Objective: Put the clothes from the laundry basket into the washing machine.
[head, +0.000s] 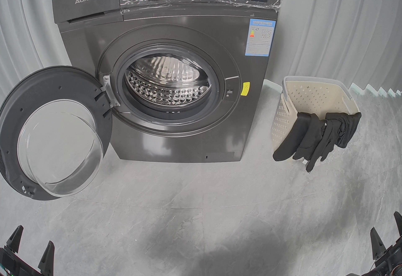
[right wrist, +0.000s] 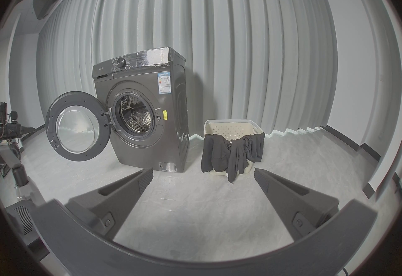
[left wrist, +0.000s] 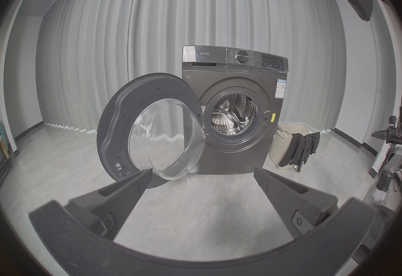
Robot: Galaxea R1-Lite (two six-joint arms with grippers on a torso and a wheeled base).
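- Since the washer (head: 176, 147) has its door (head: 25, 96) swung wide, the drum (head: 167, 84) lies open for loading; the head view looks into it, bare.
- The basket (head: 318, 94) sits on the floor (head: 209, 214) just beside the washer, clothes (head: 322, 134) draped over its front rim, seen squarely from the right wrist.
- The left tool (head: 34, 237) and the right tool (head: 385, 223) hang low, spread wide, empty.
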